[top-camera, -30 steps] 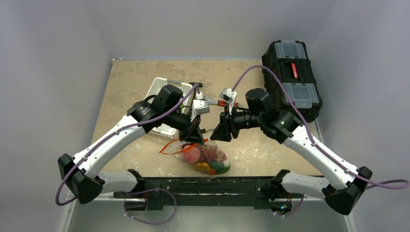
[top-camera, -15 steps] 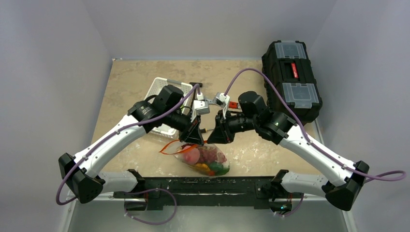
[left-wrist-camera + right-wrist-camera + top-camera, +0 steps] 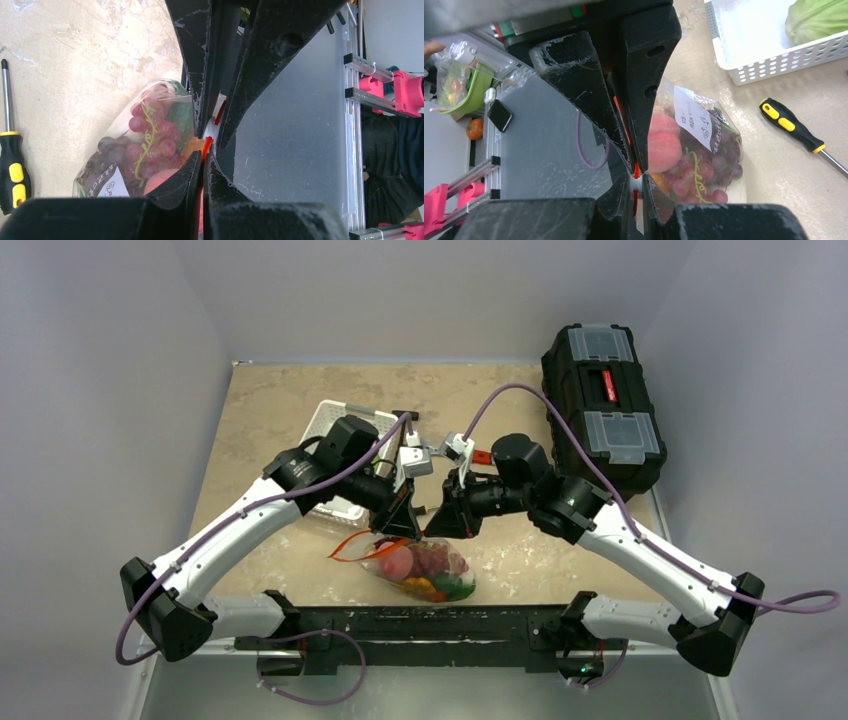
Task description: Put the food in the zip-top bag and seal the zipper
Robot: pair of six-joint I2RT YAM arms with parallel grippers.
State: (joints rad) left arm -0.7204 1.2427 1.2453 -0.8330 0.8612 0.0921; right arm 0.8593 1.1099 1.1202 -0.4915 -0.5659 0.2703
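Left hand, right hand both pinch thin red-orange zipper strip on clear plastic bag. Slide your hands apart, pressing firmly.

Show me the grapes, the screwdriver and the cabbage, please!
grapes [image 3: 150, 137], left wrist view, middle of the bunch.
screwdriver [image 3: 791, 125], right wrist view, black-and-yellow handle.
cabbage [image 3: 816, 17], right wrist view, its green leafy top.

The left hand and right hand pinch the zipper, tips meeting; grapes inside the zip-top bag
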